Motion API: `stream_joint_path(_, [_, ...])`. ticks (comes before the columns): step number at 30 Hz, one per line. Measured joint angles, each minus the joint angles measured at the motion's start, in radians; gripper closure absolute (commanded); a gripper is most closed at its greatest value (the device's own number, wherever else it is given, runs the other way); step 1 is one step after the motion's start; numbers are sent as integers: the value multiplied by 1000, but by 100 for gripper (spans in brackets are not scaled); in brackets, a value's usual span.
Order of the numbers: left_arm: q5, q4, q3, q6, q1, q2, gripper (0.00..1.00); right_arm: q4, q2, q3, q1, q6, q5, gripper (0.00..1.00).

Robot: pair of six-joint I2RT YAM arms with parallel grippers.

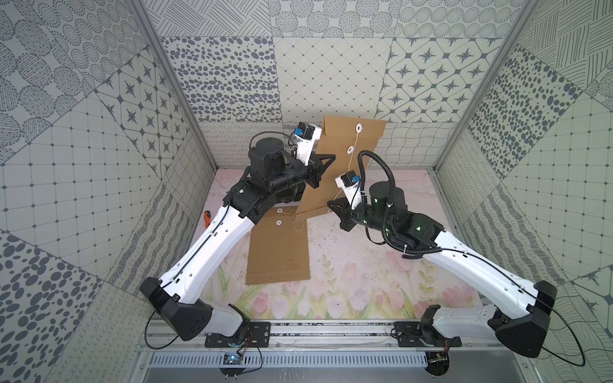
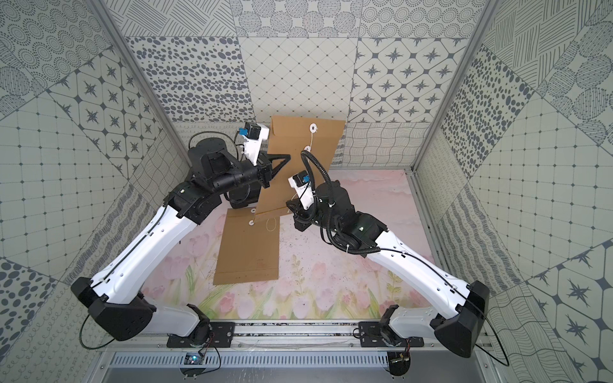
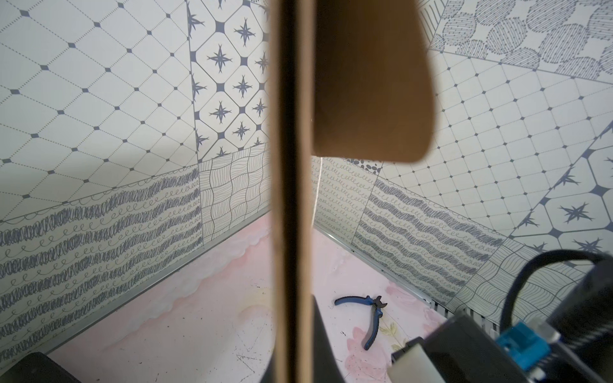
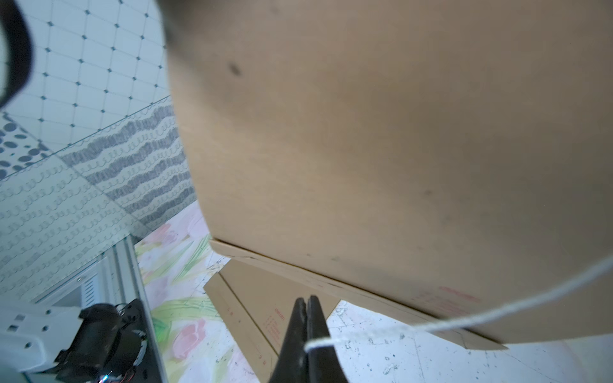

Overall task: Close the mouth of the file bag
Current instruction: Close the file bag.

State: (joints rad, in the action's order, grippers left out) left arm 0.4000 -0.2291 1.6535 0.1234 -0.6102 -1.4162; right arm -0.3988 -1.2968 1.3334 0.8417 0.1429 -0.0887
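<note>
The file bag (image 1: 345,172) stands upright, far of centre, its left edge clamped in the left gripper (image 1: 323,162). The right gripper (image 4: 306,308), nearer, pinches the string (image 4: 464,320) by the bag's bottom corner; the lower button (image 1: 350,150) lies above, farther back.

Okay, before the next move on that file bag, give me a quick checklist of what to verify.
1. The left gripper shut on the raised file bag: ok.
2. The right gripper shut on the string: ok.
3. String fairly taut from the upper button to that gripper: ok.
4. String wound round the lower button: not ok, it looks to run straight past.
5. Raised bag's bottom corner clear of the second file bag lying flat below: cannot tell.
</note>
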Motion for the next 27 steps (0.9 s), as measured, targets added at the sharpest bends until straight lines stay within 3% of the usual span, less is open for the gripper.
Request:
stream_joint_path(9, [114,35,-77,19,45,16,100,-105,-62,48,9,-21,-162,100])
stream_joint_path(15, [238,123,-134,120,124,17,100,-137,-79,48,16,-24,-241,100])
stream_joint_path(27, [424,386,-303,347,158,-31,100,-144,-84,61,23,16,-327,100])
